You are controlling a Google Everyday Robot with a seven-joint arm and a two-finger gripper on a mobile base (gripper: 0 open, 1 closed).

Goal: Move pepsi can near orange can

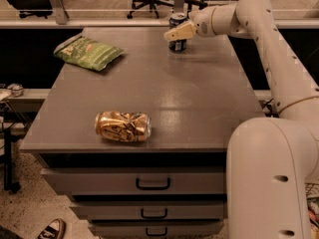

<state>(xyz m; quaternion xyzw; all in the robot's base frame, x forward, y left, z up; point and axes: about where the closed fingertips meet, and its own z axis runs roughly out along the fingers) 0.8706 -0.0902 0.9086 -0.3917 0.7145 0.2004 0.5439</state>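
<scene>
On my single camera view, the pepsi can [177,46] stood upright at the far edge of the counter [199,98], toward the far right corner. The gripper [178,33] sat right at that can, reaching in from the right and crossing in front of its upper half. I could not tell how its jaws stood. The orange can [122,126] lay on its side near the front edge, left of middle, well apart from the pepsi can. A green snack bag [89,53] lay near the far left corner.
</scene>
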